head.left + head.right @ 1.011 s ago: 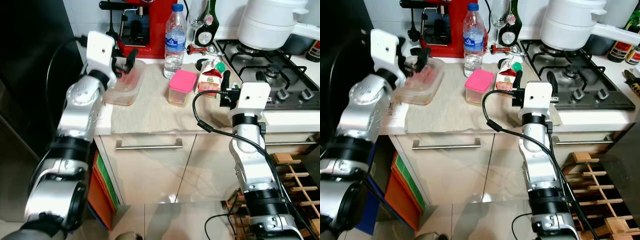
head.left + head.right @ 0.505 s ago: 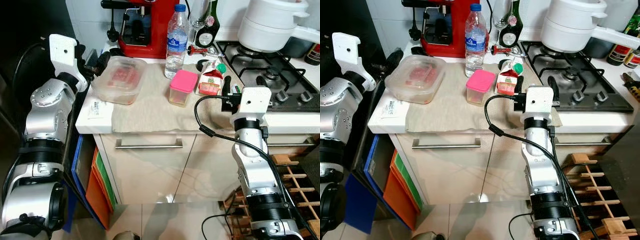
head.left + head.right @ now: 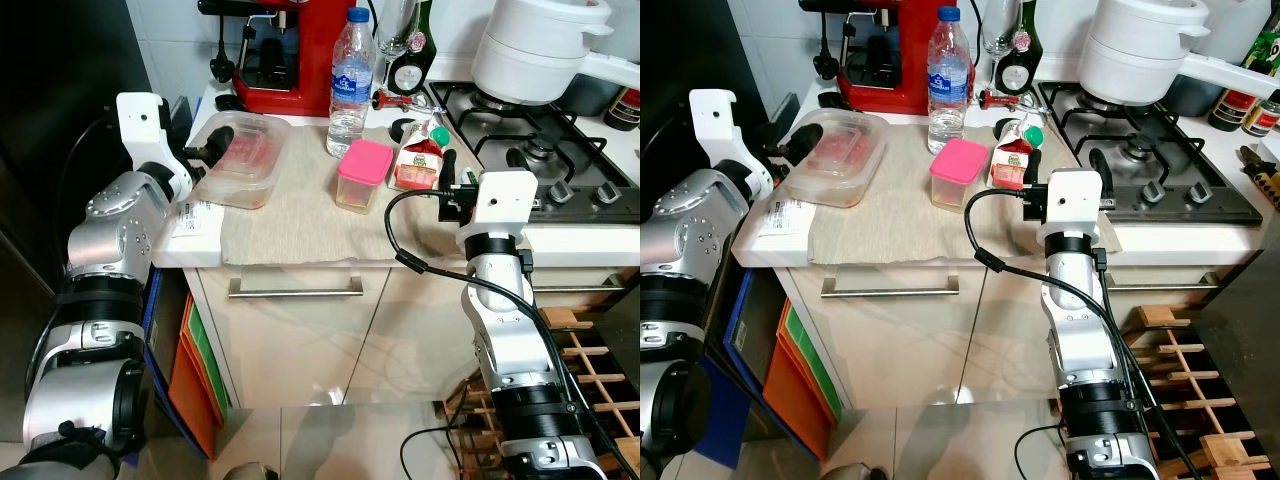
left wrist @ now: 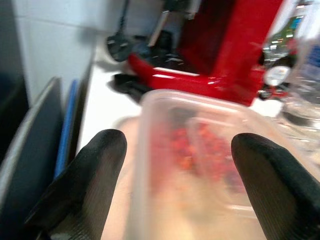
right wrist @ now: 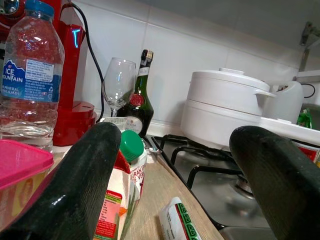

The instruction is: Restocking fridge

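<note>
A clear plastic container [image 3: 243,160] with red food inside sits at the left end of the counter on a beige cloth. My left gripper [image 3: 208,146] is open at the container's left end. In the left wrist view its two black fingers [image 4: 80,180] stand wide on either side of the container's left wall; whether they touch it I cannot tell. My right gripper [image 3: 450,172] is open above the counter's front edge, just right of a small carton with a green cap [image 3: 420,160]. A pink-lidded tub [image 3: 362,175] and a water bottle [image 3: 347,80] stand between the two grippers.
A red coffee machine [image 3: 290,45] stands at the back beside a wine glass [image 5: 118,82] and a dark bottle [image 5: 139,102]. A white pot [image 3: 535,50] sits on the gas hob [image 3: 530,140] at right. Dark fridge side [image 3: 60,120] at left; a drawer handle [image 3: 295,288] below.
My left arm, over the container a second ago, swung out to the left and has come back to the container's left end. The right arm has stayed in place.
</note>
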Robot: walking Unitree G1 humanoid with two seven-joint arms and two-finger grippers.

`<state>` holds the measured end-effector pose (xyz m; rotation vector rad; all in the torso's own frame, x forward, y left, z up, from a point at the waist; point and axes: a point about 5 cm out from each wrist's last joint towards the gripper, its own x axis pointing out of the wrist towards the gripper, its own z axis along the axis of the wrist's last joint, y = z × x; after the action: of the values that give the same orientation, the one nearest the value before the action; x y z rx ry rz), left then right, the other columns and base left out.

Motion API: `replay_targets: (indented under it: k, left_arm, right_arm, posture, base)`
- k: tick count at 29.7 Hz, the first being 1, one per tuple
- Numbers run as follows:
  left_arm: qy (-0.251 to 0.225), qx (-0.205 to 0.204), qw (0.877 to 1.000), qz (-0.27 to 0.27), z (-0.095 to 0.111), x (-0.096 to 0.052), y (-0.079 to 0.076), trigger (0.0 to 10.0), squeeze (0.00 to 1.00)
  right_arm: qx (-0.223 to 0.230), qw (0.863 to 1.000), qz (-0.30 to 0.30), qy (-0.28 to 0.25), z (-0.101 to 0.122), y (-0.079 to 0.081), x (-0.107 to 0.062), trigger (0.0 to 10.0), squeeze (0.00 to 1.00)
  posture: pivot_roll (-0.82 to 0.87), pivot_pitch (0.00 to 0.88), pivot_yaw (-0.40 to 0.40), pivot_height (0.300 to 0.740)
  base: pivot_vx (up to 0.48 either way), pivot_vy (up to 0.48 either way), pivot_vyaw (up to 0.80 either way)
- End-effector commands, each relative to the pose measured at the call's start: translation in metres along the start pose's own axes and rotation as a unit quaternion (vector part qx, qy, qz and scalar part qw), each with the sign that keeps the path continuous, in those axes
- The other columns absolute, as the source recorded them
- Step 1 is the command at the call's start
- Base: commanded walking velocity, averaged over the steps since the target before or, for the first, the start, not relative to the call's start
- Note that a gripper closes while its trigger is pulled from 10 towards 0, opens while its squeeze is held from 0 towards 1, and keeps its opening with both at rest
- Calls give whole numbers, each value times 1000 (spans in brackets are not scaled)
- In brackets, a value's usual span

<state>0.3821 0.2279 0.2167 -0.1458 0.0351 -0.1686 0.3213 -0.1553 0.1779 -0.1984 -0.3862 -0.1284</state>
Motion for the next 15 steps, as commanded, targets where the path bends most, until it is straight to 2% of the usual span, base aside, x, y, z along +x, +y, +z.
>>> replay_targets:
  k: [1, 4, 7, 9, 10, 11, 15]
  left_arm:
    - [-4, 0, 1000, 7, 10, 1, 2, 10000, 0]
    - [31, -20, 999, 9, 5, 2, 6, 10000, 0]
    - [42, -53, 998, 0, 3, 3, 5, 10000, 0]
    - [51, -79, 995, -15, 2, 4, 2, 10000, 0]
    - [60, -110, 991, -44, 2, 6, -6, 10000, 0]
    - [63, -121, 989, -59, 3, 7, -11, 10000, 0]
    - [66, -116, 988, -75, 5, 10, -18, 10000, 0]
  right_arm:
    - [5, 1000, -1, 5, 0, -1, 2, 10000, 0]
    - [6, 1000, -1, 6, 0, -1, 2, 10000, 0]
    - [7, 1000, 0, 7, 0, -1, 2, 10000, 0]
    - [7, 1000, 0, 7, 0, -1, 3, 10000, 0]
    - [7, 1000, 1, 7, 0, -1, 3, 10000, 0]
    - [7, 1000, 2, 7, 0, -1, 3, 10000, 0]
    - [5, 1000, 1, 8, 0, -1, 3, 10000, 0]
  posture:
    - [105, 0, -39, 740]
    - [106, 0, -38, 740]
    - [106, 0, -38, 740]
    - [106, 0, -38, 740]
    - [102, 0, -36, 740]
    - [102, 0, -36, 740]
    - [98, 0, -33, 740]
  base:
    - [0, 0, 0]
    - [0, 0, 0]
    - [0, 0, 0]
    - [0, 0, 0]
    - [0, 0, 0]
    - [0, 0, 0]
    - [0, 0, 0]
